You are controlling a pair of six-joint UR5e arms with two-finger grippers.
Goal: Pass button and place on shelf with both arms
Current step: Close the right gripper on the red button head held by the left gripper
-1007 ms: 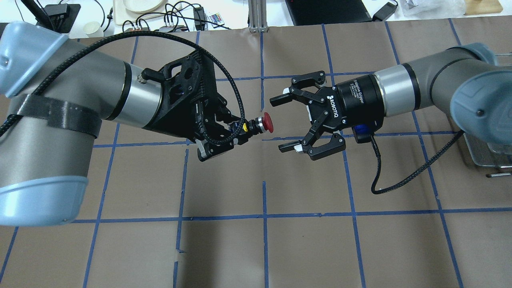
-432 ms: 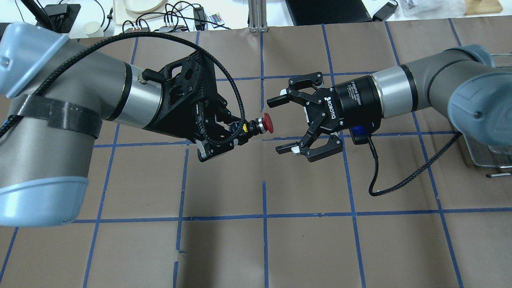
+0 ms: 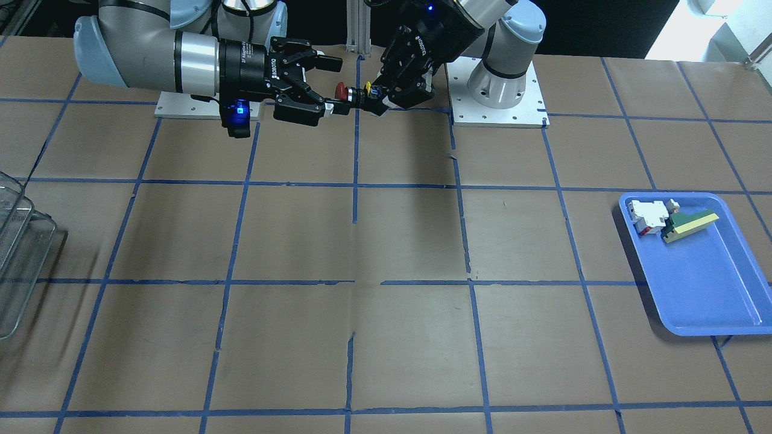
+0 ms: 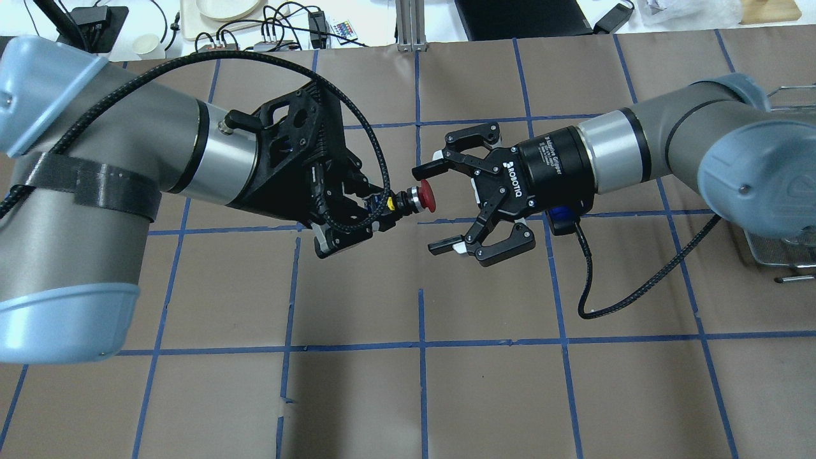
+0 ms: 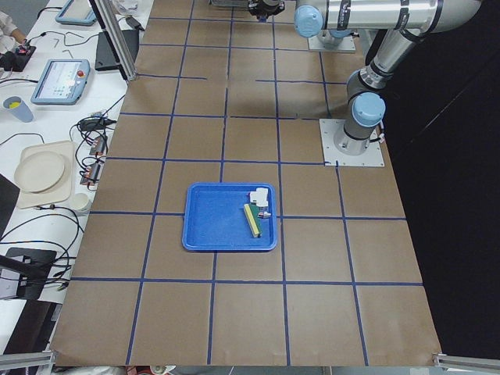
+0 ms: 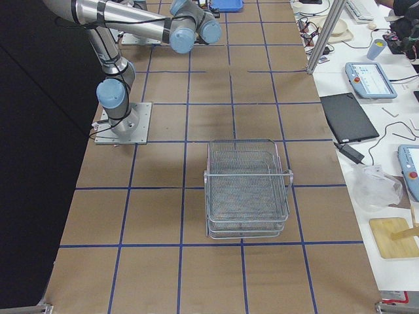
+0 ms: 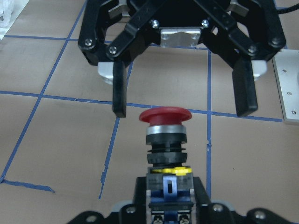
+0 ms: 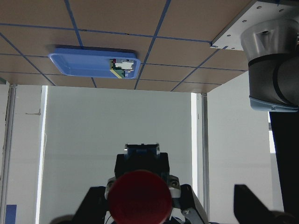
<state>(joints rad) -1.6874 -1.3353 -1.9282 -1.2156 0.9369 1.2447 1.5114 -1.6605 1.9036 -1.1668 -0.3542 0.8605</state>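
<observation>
The button [image 4: 426,196], with a red cap, black body and yellow collar, is held level above the table's middle. My left gripper [image 4: 377,208] is shut on its base, cap pointing at my right gripper [image 4: 428,209]. The right gripper is open, its two fingers on either side of the red cap and apart from it. The left wrist view shows the cap [image 7: 165,115] between the right fingertips [image 7: 119,108]. The right wrist view shows the cap [image 8: 139,197] head-on. The wire-mesh shelf [image 6: 247,190] stands on the table at the robot's right end, far from both grippers.
A blue tray [image 3: 711,289] on the robot's left side holds a white-and-red blocky part [image 3: 646,216] and a green-and-yellow wedge [image 3: 687,224]. The right gripper's cable [image 4: 612,296] hangs below its wrist. Clutter lies beyond the table's far edge [image 4: 255,25].
My right gripper has moved toward the left gripper, staying open, so its fingers now flank the red cap. The left gripper and the button have not moved.
</observation>
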